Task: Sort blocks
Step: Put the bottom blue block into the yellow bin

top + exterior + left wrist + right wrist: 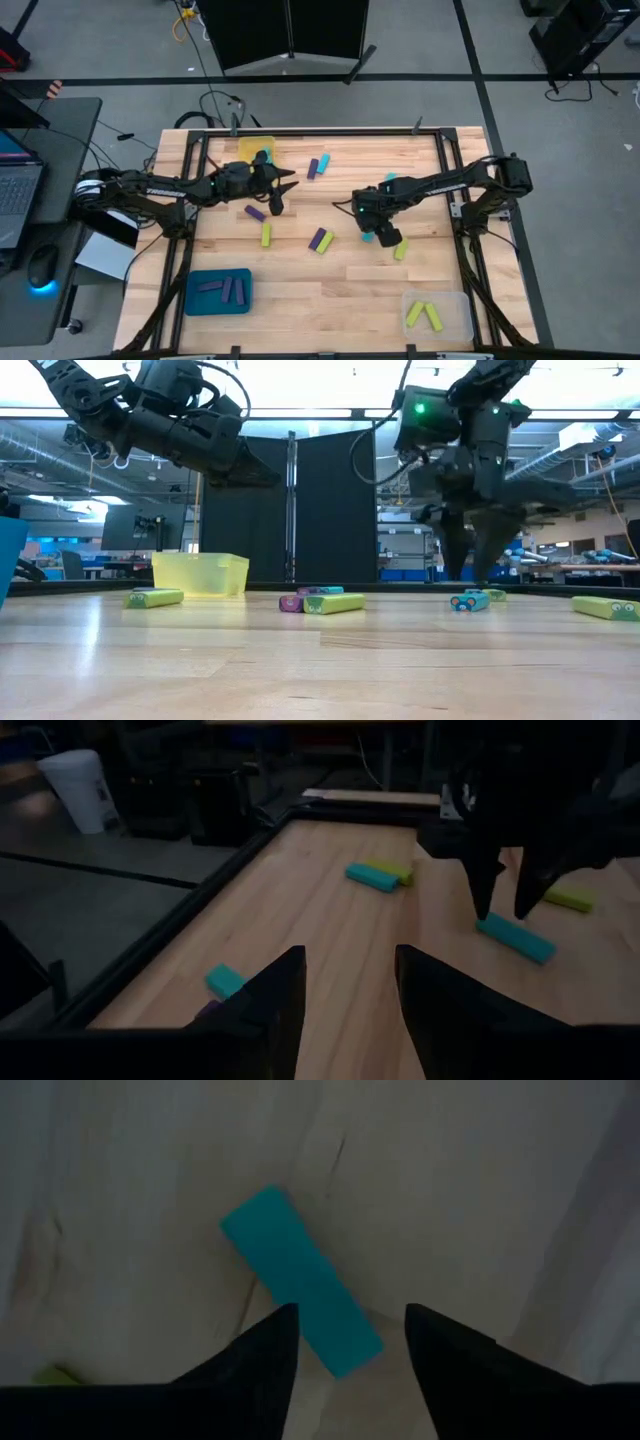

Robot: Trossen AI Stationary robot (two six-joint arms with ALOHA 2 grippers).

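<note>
Right now the right gripper point(345, 1342) hangs over the right half of the tabletop point(340, 290), fingers apart, straddling a cyan block point(300, 1280) that lies flat beneath without touching it. Nearer the far-left corner, the left gripper point(287, 187) hovers open and empty beside the yellow tray point(252, 147).

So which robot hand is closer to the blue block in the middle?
Right. The right gripper hangs open just above the cyan block; the left gripper, also open, is farther away near the yellow tray.
</note>
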